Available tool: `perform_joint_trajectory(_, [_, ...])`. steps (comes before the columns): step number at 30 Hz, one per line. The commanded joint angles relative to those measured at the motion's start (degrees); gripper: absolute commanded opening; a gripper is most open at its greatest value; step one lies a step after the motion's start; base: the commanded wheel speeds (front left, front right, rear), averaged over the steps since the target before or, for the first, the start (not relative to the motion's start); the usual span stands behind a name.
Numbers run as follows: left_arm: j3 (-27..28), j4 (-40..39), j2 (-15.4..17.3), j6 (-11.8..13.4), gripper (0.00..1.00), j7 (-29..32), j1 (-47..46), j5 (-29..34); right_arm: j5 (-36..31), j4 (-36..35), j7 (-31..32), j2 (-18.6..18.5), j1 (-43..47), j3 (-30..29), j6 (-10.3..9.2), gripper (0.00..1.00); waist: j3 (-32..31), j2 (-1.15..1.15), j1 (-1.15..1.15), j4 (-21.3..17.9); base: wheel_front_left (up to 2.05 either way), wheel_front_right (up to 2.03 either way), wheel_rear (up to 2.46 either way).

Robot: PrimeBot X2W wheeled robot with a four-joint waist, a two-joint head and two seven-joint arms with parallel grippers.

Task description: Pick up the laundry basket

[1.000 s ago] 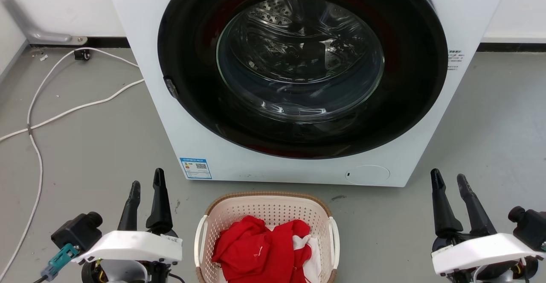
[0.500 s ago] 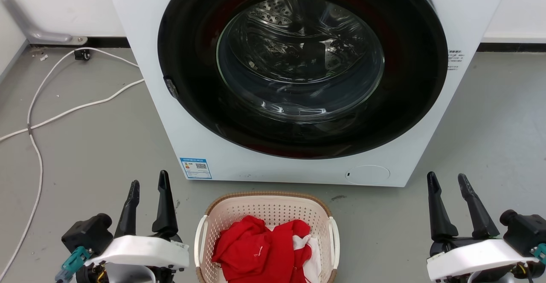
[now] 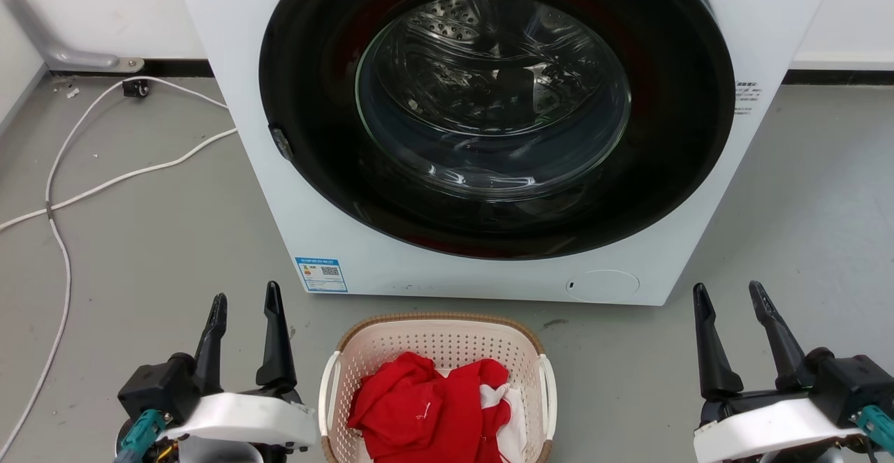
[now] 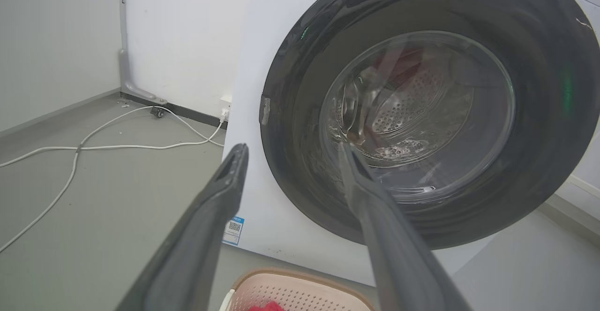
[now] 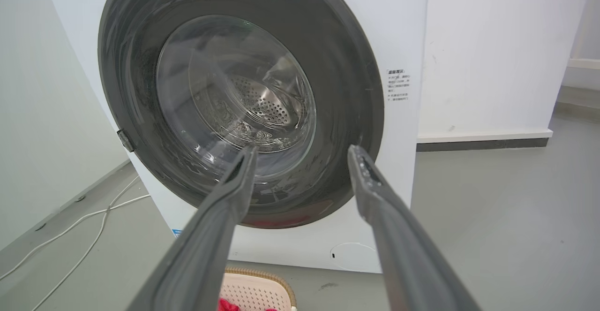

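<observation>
Flanking the laundry basket (image 3: 440, 344) on the grey floor (image 3: 140, 253), near centre, and not yet touching it. Holding the left tool (image 3: 244, 294) spread and empty near the basket's left handle, the right tool (image 3: 728, 288) likewise spread and empty, farther off to the right. Carrying a heap of red cloth (image 3: 433, 414) inside. Leaving the whole grasp and lift to be done. Crowding the basket's far rim with the closed washing machine (image 3: 496, 100). Trailing a white cable (image 3: 47, 208) across the far left floor, clear of both arms.
</observation>
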Motion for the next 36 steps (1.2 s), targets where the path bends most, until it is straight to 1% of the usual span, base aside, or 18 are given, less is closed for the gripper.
perform_joint_trajectory(1, [0.0, -0.7, 0.1, 0.2, 1.0, -0.6, 0.2, 1.4, -1.4, -0.8, -0.5, 0.0, 0.6, 0.1, 0.0, 1.0, 0.0, 0.0, 0.0, 0.0, 0.0, 0.0, 0.0])
perform_joint_trajectory(25, [-1.3, -1.7, 0.2, 1.7, 1.0, -3.3, 1.4, 12.7, -13.6, -1.9, -3.2, 0.0, 1.9, 0.5, -0.01, 1.0, 0.1, 0.0, 0.0, 0.1, 0.0, 0.0, 0.0])
perform_joint_trajectory(36, [-1.7, -1.6, 0.2, 2.6, 1.0, -4.4, 1.9, 17.4, -18.0, -2.1, -4.4, 0.0, 2.7, 0.6, -0.01, 1.0, 0.1, 0.0, 0.0, 0.1, 0.0, 0.0, 0.0])
